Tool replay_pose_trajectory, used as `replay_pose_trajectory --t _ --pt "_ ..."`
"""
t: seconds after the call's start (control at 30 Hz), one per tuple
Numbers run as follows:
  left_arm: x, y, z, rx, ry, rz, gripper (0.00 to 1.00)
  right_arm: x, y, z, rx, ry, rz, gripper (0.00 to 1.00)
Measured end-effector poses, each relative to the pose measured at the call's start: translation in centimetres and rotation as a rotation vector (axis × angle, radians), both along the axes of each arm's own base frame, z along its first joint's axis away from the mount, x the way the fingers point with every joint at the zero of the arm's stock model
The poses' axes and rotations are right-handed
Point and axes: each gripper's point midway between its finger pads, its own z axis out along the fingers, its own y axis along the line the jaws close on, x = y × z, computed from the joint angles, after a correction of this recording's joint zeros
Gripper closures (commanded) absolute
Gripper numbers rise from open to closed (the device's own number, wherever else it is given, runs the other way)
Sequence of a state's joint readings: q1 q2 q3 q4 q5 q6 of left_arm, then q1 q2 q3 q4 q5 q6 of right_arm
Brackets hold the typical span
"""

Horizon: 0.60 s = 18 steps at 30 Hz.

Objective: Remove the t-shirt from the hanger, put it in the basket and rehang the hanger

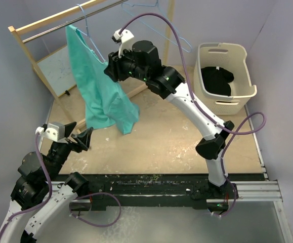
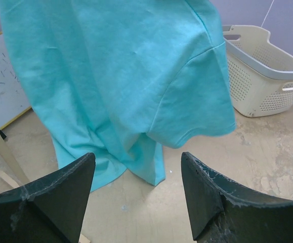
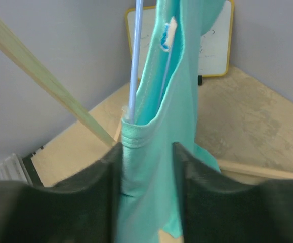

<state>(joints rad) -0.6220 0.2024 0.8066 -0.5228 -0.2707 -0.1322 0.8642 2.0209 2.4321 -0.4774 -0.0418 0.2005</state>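
A teal t-shirt (image 1: 98, 86) hangs from a light blue wire hanger (image 1: 88, 35) on the rack's rail, its hem hanging free above the table. My right gripper (image 1: 108, 66) reaches in at the shirt's upper right side. In the right wrist view its jaws (image 3: 146, 152) stand open on either side of the shirt's collar band (image 3: 156, 126), where the hanger wire (image 3: 135, 61) runs down into the fabric. My left gripper (image 1: 80, 136) hovers high at the front left, open and empty. In its own view (image 2: 136, 162) the t-shirt (image 2: 126, 76) hangs a short way ahead.
A wooden clothes rack (image 1: 35, 61) with a metal rail (image 1: 60, 25) stands at the back left. A whiteboard (image 1: 60, 71) leans behind it. A second bare blue hanger (image 1: 156, 25) hangs further right. A cream laundry basket (image 1: 247, 76) at the back right holds a black garment (image 1: 217, 81).
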Motion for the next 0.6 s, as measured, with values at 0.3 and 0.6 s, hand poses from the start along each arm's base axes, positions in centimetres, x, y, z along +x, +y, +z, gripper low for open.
replay_pose_trajectory --t 0.3,0.6 --pt "0.0 0.0 0.0 -0.006 0.002 -0.001 0.28 0.0 -1.3 1.5 0.011 -0.019 -0.060 1.00" --pt "-0.2 -0.6 0.2 -0.009 -0.006 -0.033 0.10 -0.9 -4.9 4.2 0.011 -0.078 -0.142 1.00"
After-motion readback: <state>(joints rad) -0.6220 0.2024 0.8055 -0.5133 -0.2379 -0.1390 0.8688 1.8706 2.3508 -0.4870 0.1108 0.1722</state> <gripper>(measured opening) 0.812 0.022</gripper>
